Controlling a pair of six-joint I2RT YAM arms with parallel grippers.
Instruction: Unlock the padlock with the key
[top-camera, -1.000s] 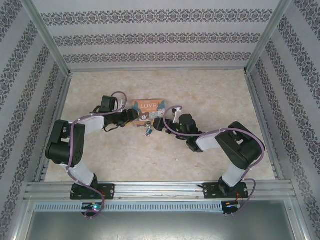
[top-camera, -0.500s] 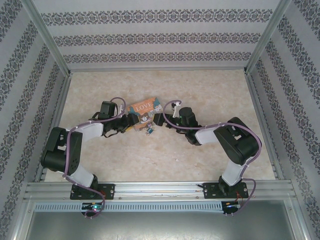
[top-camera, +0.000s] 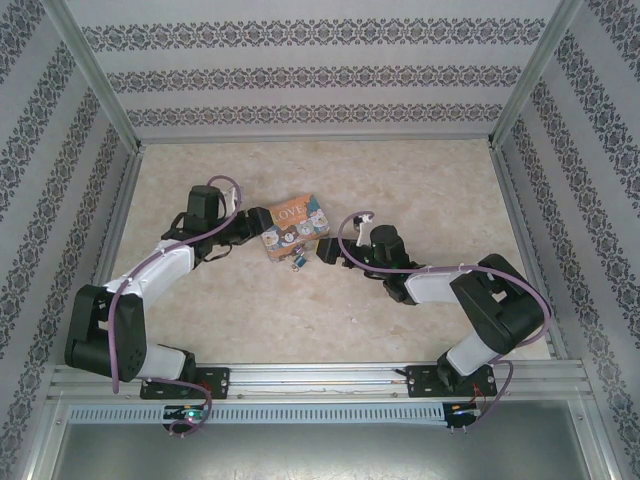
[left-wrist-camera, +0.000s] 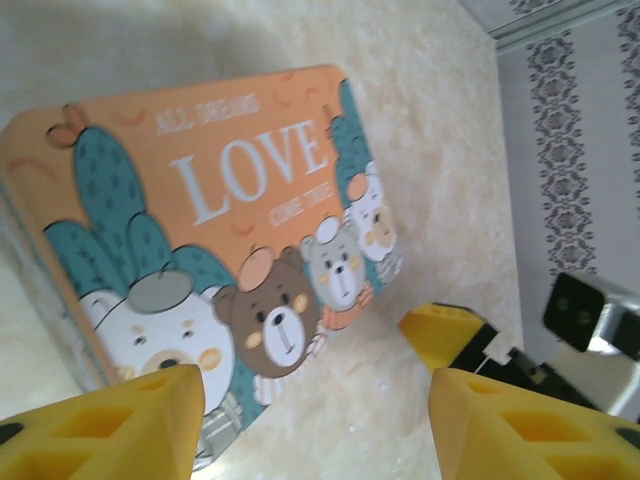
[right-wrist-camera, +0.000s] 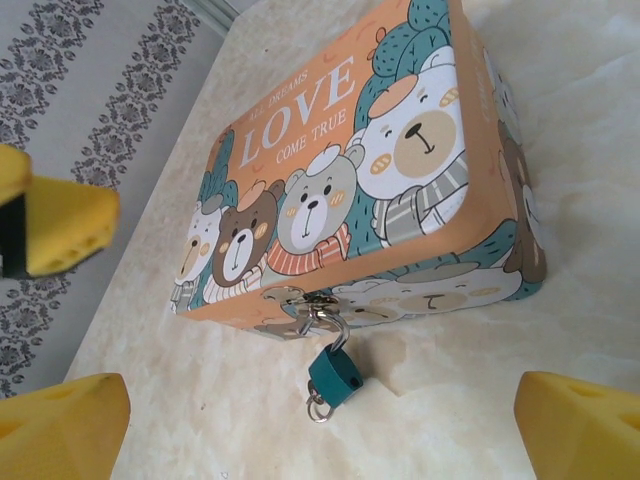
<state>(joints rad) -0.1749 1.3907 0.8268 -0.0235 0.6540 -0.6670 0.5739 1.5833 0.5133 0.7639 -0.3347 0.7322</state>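
The box (right-wrist-camera: 340, 190) has swung round in the last second, so the padlock (right-wrist-camera: 333, 377) hanging off its clasp now faces my right pincer (right-wrist-camera: 320, 440), which gapes empty (as does my left pincer (left-wrist-camera: 312, 420)); nothing unlocked yet

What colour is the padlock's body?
The padlock is dark teal-blue; right wrist view shows it best.

A pale cream, marbled tabletop (top-camera: 420, 190) spreads beneath and all around the yellow fingers (right-wrist-camera: 60, 430), edged by aluminium rails (top-camera: 320, 378), and beyond the fingertips on three sides rise white walls (top-camera: 320, 70) banded with dark floral stripes, under soft, even light.
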